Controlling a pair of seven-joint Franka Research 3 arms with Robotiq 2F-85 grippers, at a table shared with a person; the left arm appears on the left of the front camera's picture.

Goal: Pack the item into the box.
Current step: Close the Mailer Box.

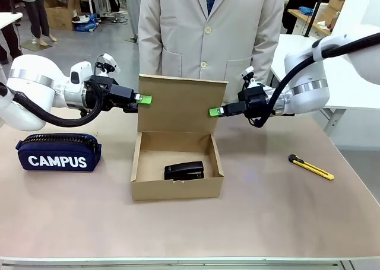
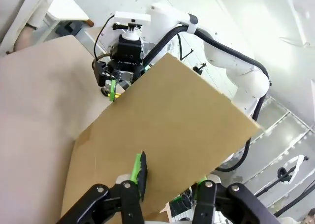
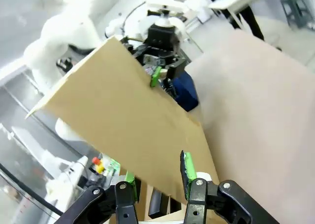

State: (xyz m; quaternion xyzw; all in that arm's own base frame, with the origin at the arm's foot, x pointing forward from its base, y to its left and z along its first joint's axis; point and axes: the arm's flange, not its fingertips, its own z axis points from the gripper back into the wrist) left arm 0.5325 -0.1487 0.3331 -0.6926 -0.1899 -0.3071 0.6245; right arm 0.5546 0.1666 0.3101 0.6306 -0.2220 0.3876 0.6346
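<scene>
My left pincer [image 1: 144, 99] is pressed together on the 9 o'clock edge of the lid [image 1: 181, 104], green pads against the cardboard. My right pincer [image 1: 215, 111] meets the same lid at its 3 o'clock edge, a little lower. From the front I cannot tell whether it pinches or merely straddles. The lid stands upright at the 12 o'clock side of the box [image 1: 175, 190], which sits open mid-table [image 1: 267, 222]. The stapler [image 1: 184, 170] lies flat on the box's floor, toward the 6 o'clock wall. A navy pencil case [image 1: 58, 153] lies at 9 o'clock from the box and a yellow utility knife [image 1: 310, 167] at 3 o'clock, both well apart from it. A person [image 1: 208, 32] in a pale coat stands at 12 o'clock, just behind the lid.

From my left wrist, the lid's edge runs between my two fingers. One green pad [image 2: 140, 171] lies on its near face and the other finger is behind the board. My right pincer shows at 11 o'clock, at the lid's far edge.

From my right wrist, the lid passes between my fingers [image 3: 187, 166], one on each face. Whether they press on it is unclear. My left pincer is at 12 o'clock on the far edge, with the pencil case just beyond.
</scene>
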